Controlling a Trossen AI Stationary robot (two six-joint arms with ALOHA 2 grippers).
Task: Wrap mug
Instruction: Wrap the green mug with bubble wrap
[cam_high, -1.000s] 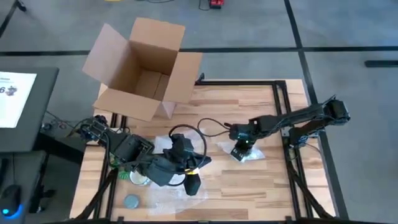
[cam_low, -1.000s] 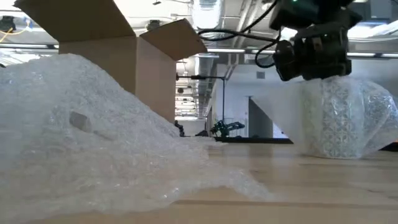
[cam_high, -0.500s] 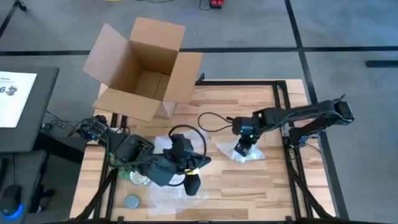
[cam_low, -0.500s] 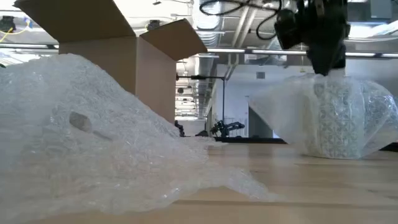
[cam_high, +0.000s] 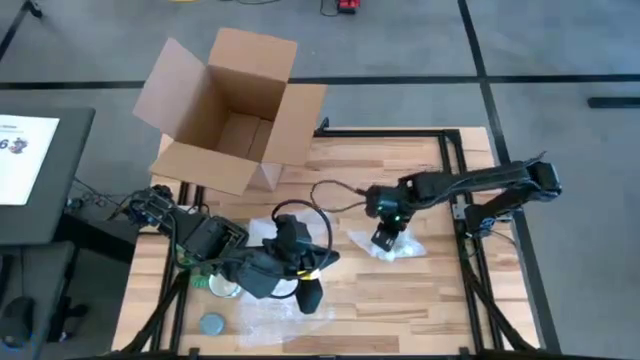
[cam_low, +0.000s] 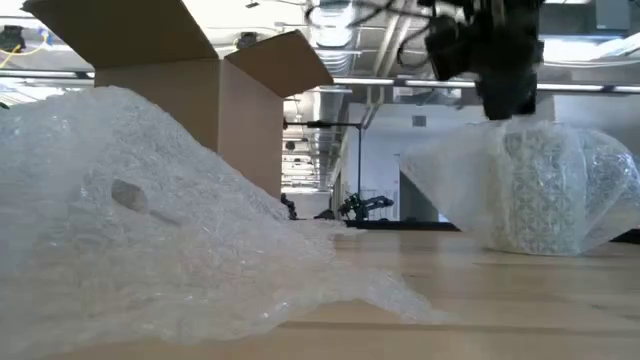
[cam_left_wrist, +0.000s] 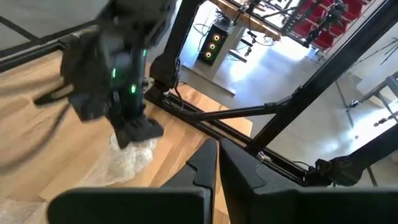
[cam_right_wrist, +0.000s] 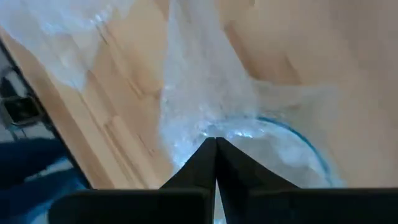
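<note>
A bundle of clear bubble wrap (cam_high: 392, 246) stands right of the table's middle. A pale round thing, which I take for the mug (cam_low: 545, 195), shows through it. My right gripper (cam_high: 384, 238) is on the bundle's top, shut. My left gripper (cam_high: 308, 297) is shut near the table's front, above a loose bubble wrap sheet (cam_high: 262, 318), and holds nothing. My right gripper has no gathered fold of bubble wrap (cam_right_wrist: 208, 124) at the bundle's top (cam_low: 505, 125) between its two fingertips. The fingers come from above and point down. The bundle rests on the table, and a loose flap (cam_low: 440, 185) spreads toward the table's left.
An open cardboard box (cam_high: 232, 110) stands at the far left. A green patterned bundle (cam_high: 217, 286) and a flat grey-blue disc (cam_high: 211, 323) lie at the near left beside my left arm. In the low view a heap of bubble wrap (cam_low: 150, 220) fills the left.
My right gripper has tipped from a slant until it points down at the bundle's top. It has then shifted slightly toward the table's left. The wrap's left flap has dropped lower and spread out.
</note>
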